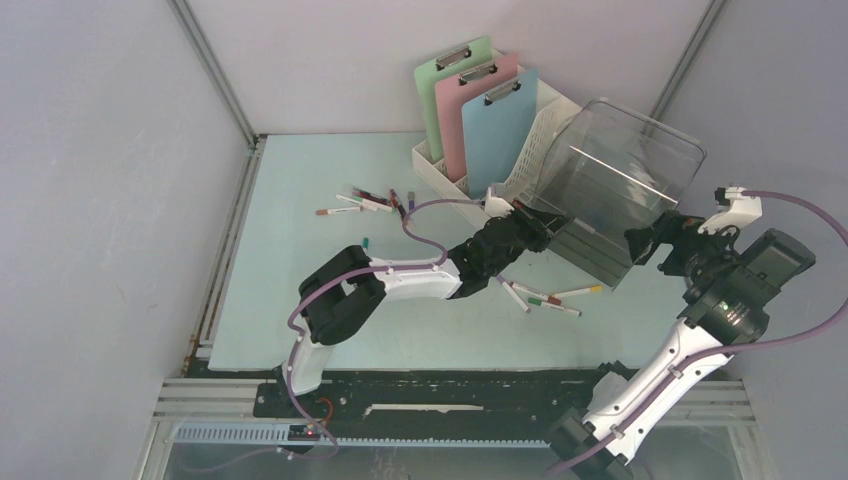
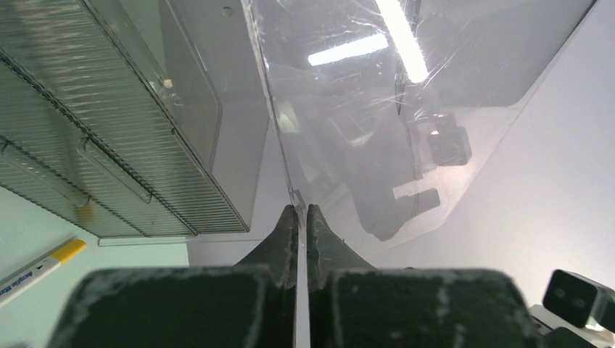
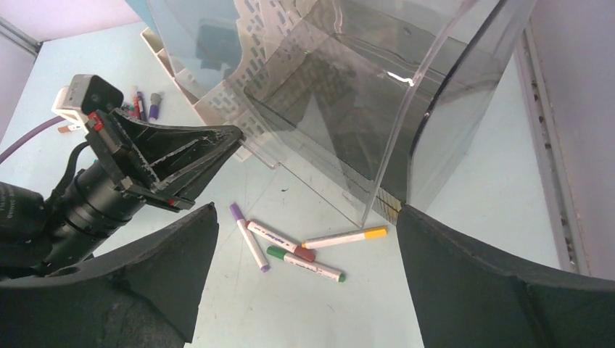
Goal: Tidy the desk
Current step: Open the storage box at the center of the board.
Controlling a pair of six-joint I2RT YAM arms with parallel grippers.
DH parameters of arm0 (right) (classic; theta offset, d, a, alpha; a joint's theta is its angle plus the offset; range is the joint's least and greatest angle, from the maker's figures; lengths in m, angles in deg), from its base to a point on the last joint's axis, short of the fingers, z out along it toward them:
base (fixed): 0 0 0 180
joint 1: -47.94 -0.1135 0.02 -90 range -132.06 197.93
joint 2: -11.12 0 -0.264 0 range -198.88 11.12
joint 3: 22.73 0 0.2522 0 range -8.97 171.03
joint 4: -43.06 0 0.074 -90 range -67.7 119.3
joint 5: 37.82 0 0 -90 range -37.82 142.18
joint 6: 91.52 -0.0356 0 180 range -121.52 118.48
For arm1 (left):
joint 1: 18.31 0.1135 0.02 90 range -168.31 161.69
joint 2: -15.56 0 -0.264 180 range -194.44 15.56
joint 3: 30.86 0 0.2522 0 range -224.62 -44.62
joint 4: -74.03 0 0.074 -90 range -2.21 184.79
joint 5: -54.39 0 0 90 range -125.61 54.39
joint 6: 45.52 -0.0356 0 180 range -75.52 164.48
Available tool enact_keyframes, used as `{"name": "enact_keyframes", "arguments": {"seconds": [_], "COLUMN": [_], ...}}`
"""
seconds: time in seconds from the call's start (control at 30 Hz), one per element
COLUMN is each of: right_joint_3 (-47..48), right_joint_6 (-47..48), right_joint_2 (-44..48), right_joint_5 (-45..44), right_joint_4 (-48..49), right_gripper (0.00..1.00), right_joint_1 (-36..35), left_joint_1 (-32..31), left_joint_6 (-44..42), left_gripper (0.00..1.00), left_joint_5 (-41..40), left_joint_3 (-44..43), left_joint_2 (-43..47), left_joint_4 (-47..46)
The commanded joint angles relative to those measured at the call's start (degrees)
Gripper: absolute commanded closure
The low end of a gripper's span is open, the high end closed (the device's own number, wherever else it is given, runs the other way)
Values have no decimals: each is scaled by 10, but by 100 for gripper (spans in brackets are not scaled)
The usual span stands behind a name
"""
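The large, smooth, pale mint-blue desk (image 1: pixel 300 250) lies flat in front of both arms. It is stiff, fixed and slick, so there is nowhere useful to grip it, and loose items on it will likely skid or roll when nudged. The left gripper (image 2: pixel 302 214) is pinched tight, apparently on the thin edge of a wall of the smoky transparent plastic drawer box (image 1: pixel 620 170), which stands tilted beside the white slotted rack (image 1: pixel 540 140) of clipboards. The right gripper (image 3: pixel 303 217) gapes fully wide and holds nothing, just beside the box's near corner. Felt-tip markers (image 1: pixel 545 297) lie scattered on the desk below. The box looks light, slippery and brittle, so its wall edges are probably the safest hold.
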Motion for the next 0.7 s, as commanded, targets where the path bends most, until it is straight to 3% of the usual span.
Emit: {"name": "enact_keyframes", "arguments": {"seconds": [0.0, 0.67], "right_joint_3": [-26, -90], "right_joint_6": [-15, -46], "right_joint_2": [-22, -71], "right_joint_5": [-2, 129], "right_joint_4": [27, 86], "right_gripper": [0, 2], "right_joint_1": [5, -17], "left_joint_1": [9, 9], "left_joint_6": [-23, -34], "left_gripper": [100, 100], "left_joint_5": [-11, 10], "left_joint_3": [-13, 15], "left_joint_2": [54, 84], "left_joint_4": [-55, -86]}}
